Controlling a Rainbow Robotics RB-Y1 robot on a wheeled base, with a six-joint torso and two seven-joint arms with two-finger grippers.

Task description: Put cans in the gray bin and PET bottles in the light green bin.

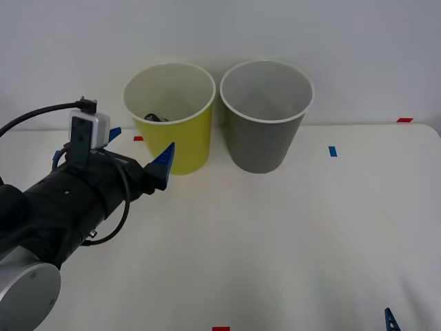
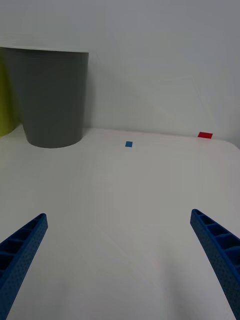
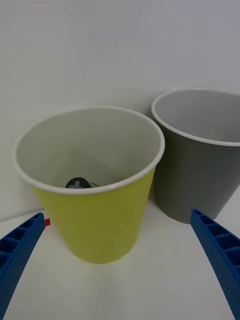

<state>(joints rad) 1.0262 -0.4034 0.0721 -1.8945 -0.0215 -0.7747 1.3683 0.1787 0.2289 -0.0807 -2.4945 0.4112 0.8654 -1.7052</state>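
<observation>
White table against a plain white wall, small red and blue tape marks on it. Light green bin and gray bin side by side at back; PET bottle inside the green one, black cap visible. Left claw raised just before green bin, fingers spread, empty. Right claw low over bare table, also spread.

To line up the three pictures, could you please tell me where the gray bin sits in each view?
Front view: the gray bin stands at upper centre, right of the light green bin.
Right wrist view: at the upper left edge, beyond the open right claw.
Left wrist view: at the right, behind the open left claw.
Shared landmark: the light green bin beside it.
</observation>
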